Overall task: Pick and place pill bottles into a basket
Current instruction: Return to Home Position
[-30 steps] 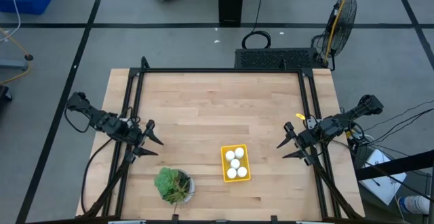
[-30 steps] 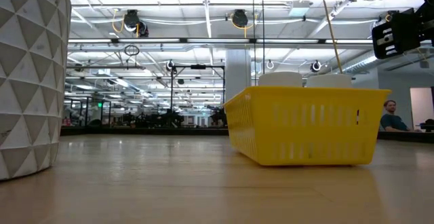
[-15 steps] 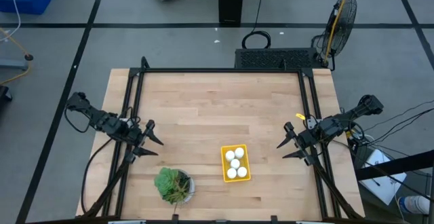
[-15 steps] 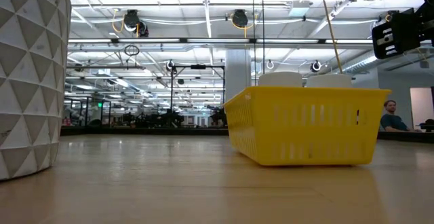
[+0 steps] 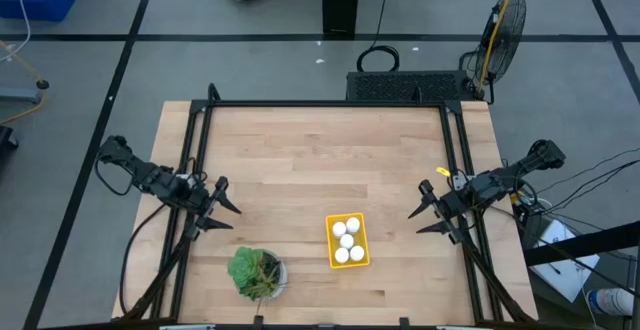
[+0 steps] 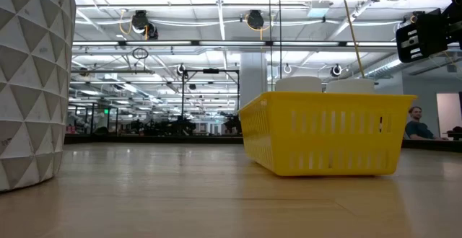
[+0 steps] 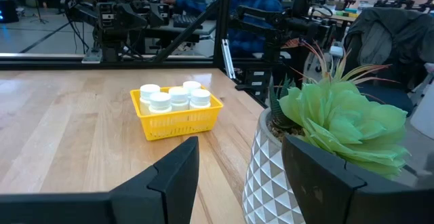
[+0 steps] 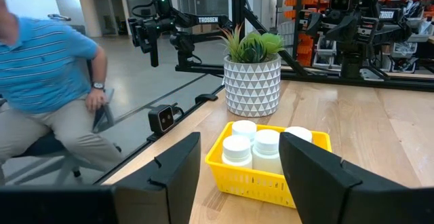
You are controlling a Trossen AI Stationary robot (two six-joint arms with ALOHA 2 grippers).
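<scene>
- My left claw [image 5: 226,212] hangs over the left edge of the table [image 5: 320,155], fingers spread apart, gripping nothing.
- My right claw [image 5: 414,221] hangs over the right edge, facing inward. Its fingers are also apart and empty.
- The potted plant [image 5: 256,272] is the thing nearest my left claw, close by toward the front edge. In the left wrist view its white faceted pot [image 7: 270,176] and green leaves [image 7: 336,119] loom large just past one finger [image 7: 173,177].
- The yellow basket [image 5: 331,245] sits on the wood near the front edge, between the plant and my right claw and well apart from both claws.
- All five pill bottles [image 5: 347,240] stand upright inside the basket, packed close, with their white caps rising above the rim.
- From my left claw, bare wood runs to the basket wall [image 7: 178,123], with the plant beside that line rather than across it.
- From my right claw, bare wood runs to the basket wall [image 8: 252,180]. The plant [image 8: 252,75] stands behind it, farther off.
- At table height the pot [image 6: 32,86] fills the near left and the basket [image 6: 325,140] sits farther back, with bottle caps [image 6: 299,84] showing over its top.
- A black frame [image 5: 325,104] borders the table's far and side edges.
- Beyond the table, a standing fan [image 5: 505,22] is at the far right corner.
- A seated person in a blue striped shirt [image 8: 47,81] is off the table's side, and another person [image 6: 415,122] sits far back in the room.
</scene>
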